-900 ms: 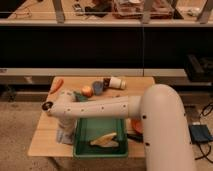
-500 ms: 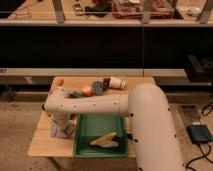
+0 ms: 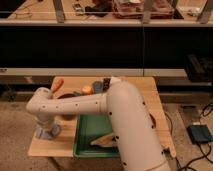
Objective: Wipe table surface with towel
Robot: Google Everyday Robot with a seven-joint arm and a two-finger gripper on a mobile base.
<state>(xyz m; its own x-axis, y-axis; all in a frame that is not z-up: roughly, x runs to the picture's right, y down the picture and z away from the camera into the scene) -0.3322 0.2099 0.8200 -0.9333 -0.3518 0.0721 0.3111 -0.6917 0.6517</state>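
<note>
A pale blue towel (image 3: pixel 46 132) lies bunched on the front left part of the wooden table (image 3: pixel 57 145). My gripper (image 3: pixel 46 125) is at the end of the white arm (image 3: pixel 85 105) that reaches left across the table. It points down onto the towel, which sticks out beneath it. The arm hides part of the table's middle.
A green tray (image 3: pixel 90 142) with a pale object (image 3: pixel 104 141) in it sits right of the towel. At the back stand an orange carrot (image 3: pixel 57 83), an orange ball (image 3: pixel 87 90), a dark can (image 3: pixel 97 87) and a white cup (image 3: pixel 115 80). A dark bowl (image 3: pixel 64 97) is behind the arm.
The arm has swung further left. The towel has moved with the gripper to the front left area.
</note>
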